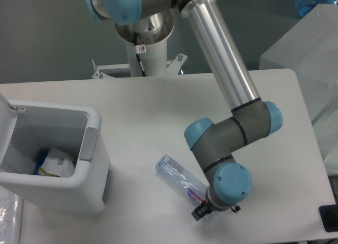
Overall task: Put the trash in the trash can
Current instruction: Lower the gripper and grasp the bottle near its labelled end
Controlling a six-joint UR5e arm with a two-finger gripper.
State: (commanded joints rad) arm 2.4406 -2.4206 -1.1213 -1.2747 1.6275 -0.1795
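Observation:
A clear plastic bottle (177, 176) with a red-blue label lies on its side on the table, its base pointing up-left. Its cap end is hidden under my wrist. My gripper (203, 210) is low over that cap end, near the table's front edge. Only a dark bit of it shows below the blue wrist joint, so its fingers and their grip cannot be made out. The white trash can (94, 165) stands at the left with its lid open. A crumpled whitish wrapper (57, 163) lies inside it.
The arm's white pedestal (143, 48) stands behind the table's far edge. A translucent box (306, 48) sits at the right rear. A dark object (330, 218) lies at the right front corner.

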